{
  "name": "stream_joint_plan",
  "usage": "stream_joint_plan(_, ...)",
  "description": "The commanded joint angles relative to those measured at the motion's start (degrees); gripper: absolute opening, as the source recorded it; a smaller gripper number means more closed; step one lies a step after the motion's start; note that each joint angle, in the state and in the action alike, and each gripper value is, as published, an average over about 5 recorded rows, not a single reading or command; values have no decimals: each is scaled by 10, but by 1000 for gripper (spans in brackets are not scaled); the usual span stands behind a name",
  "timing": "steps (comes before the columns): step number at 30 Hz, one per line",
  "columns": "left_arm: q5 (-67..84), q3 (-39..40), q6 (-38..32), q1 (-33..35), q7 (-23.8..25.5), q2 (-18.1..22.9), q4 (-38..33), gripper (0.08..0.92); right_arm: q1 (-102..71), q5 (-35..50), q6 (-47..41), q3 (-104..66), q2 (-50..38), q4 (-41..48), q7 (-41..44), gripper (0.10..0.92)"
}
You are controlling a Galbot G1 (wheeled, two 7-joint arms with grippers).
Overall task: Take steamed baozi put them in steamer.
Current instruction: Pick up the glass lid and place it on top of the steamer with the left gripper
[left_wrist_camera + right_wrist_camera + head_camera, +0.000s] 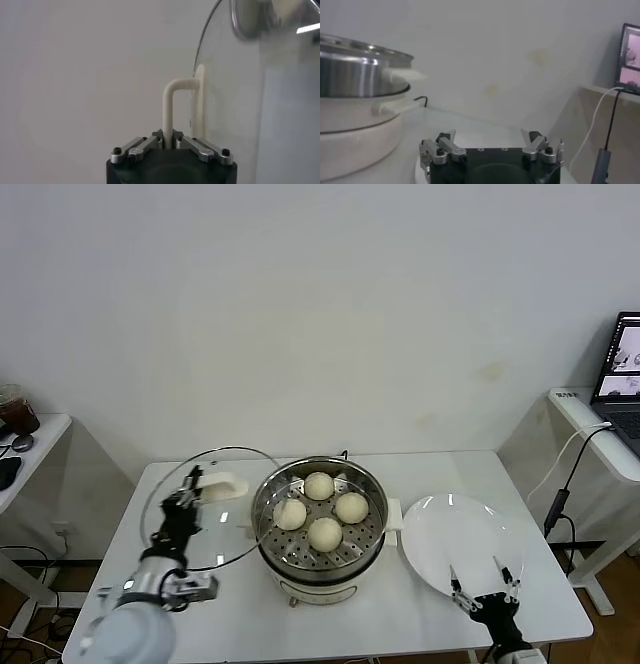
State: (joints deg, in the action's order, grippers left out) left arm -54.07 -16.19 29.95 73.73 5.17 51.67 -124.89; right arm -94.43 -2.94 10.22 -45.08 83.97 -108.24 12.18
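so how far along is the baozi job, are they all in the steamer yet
Done: all four baozi sit on the perforated tray in the steamer, and the white plate is bare. In hand: the left gripper is shut on the white handle of the glass lid, held beside the pot. The right gripper is open over the plate. Left: probably only the lid, if it goes on.

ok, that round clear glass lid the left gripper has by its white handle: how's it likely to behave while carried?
The round clear glass lid is probably stiff but breakable, being glass. The left gripper is shut on only its thin white loop handle, so the wide disc may swing or twist. It looks heavy for so narrow a grip and hangs beside the shiny steel steamer, where a knock seems possible.
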Motion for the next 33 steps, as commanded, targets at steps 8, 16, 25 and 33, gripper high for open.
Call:
stream_joint_plan(8,-262,237,97,-202,171,167,87,162,24,-45,-2,12,21,27,-19,823)
stream_joint_plan(16,-310,262,96,-200,175,222,117,162,24,-39,1,8,12,32,-20,823)
stream_joint_plan(25,-325,268,96,-180,167,238,124,162,25,-34,1,12,12,36,-19,823)
stream_joint_plan(33,-333,269,95,-162,153,244,134,162,24,-34,1,13,10,36,-19,823)
